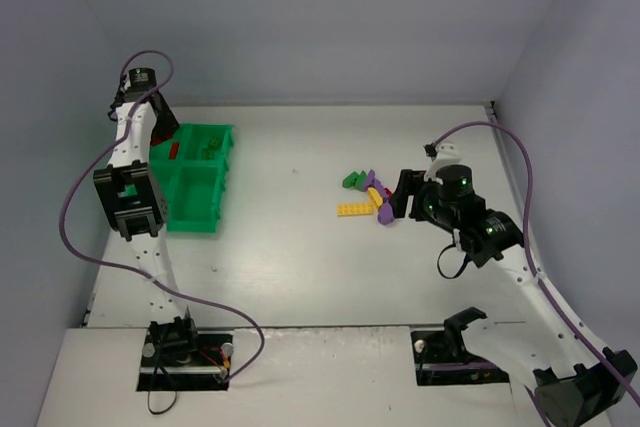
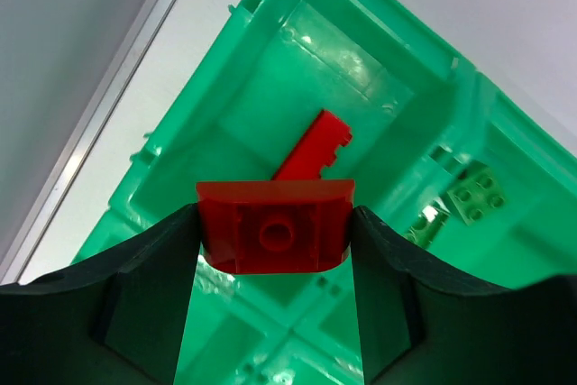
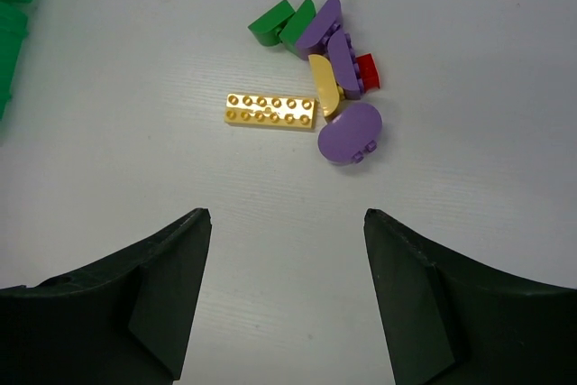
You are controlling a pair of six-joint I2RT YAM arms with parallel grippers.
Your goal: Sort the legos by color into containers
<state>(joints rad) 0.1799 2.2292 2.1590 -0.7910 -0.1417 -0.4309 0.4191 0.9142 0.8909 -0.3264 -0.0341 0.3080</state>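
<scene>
My left gripper [image 2: 275, 214] is shut on a red lego [image 2: 275, 233] and holds it above a compartment of the green tray [image 2: 379, 6]. A long red brick [image 2: 315, 146] lies in that compartment. Green bricks [image 2: 478, 196] lie in the compartment beside it. In the top view the left gripper [image 1: 165, 127] hangs over the tray's far left corner. My right gripper [image 3: 287, 215] stands open above bare table, just short of a loose pile: a long yellow brick [image 3: 270, 110], green pieces [image 3: 270, 24], purple pieces [image 3: 350, 132] and a small red one [image 3: 367, 69].
The tray [image 1: 225, 162] sits at the table's left side, close to the left wall. The pile [image 1: 365, 197] lies right of the table's middle, just left of the right gripper [image 1: 403, 195]. A purple cable loops beside each arm.
</scene>
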